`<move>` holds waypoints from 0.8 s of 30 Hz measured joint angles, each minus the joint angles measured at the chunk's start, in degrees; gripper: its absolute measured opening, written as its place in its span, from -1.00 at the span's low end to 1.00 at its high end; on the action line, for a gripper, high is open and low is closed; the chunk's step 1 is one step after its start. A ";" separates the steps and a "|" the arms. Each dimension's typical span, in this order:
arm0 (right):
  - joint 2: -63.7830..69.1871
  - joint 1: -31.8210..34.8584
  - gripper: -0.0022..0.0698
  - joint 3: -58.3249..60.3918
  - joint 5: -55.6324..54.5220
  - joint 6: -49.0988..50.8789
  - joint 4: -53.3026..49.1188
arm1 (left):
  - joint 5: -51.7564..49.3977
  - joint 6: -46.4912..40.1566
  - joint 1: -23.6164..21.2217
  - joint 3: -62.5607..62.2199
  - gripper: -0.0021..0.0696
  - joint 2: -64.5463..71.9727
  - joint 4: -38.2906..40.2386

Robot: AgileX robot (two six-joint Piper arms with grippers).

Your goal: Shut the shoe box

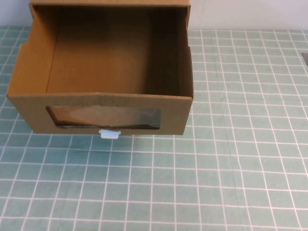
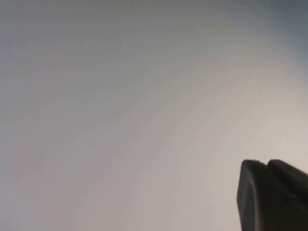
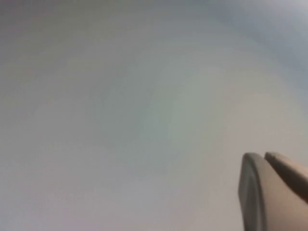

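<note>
The shoe box point(image 1: 103, 67) is a brown cardboard drawer pulled far out toward me at the upper left of the high view, empty inside. Its front panel has a clear window point(image 1: 103, 117) and a small white pull tab point(image 1: 109, 133) just below it. Neither arm shows in the high view. My left gripper point(image 2: 263, 163) appears only in the left wrist view, its dark fingers pressed together against a blank pale background. My right gripper point(image 3: 263, 155) appears only in the right wrist view, its pale fingers together, also against a blank background.
The box's outer sleeve point(image 1: 110, 4) shows as a cardboard edge at the top. The table point(image 1: 231, 159) is a green mat with a white grid. A pale wall point(image 1: 250, 14) runs along the back.
</note>
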State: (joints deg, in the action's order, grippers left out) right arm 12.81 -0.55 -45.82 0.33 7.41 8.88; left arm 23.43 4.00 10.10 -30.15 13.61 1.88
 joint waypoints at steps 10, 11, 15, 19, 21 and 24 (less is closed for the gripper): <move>26.98 0.02 -0.98 -21.59 39.27 -10.84 -1.13 | -40.35 2.49 0.00 -32.44 -0.96 27.71 -0.23; 28.75 0.02 -0.98 -21.80 40.09 -12.21 -1.21 | -42.55 2.23 0.00 -34.85 -0.96 30.18 -0.38; 33.01 0.02 -0.98 -21.73 40.33 -13.83 3.56 | -42.98 2.11 0.00 -39.02 -0.96 37.45 0.01; 36.71 -0.34 -0.98 -21.97 41.70 -18.23 11.62 | -41.86 1.61 0.00 -40.51 -0.96 43.91 1.93; 39.13 -1.75 -0.98 -22.26 43.35 -25.39 15.51 | -43.98 0.34 0.00 -42.73 -0.96 48.13 2.52; 43.10 -5.21 -0.98 -22.66 46.86 -35.20 20.23 | -50.54 -7.51 0.00 -48.18 -0.96 54.50 6.51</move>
State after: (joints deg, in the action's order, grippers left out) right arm 55.91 -5.76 -68.47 47.18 -27.78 29.10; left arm -27.11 -3.51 10.10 -78.34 68.11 8.39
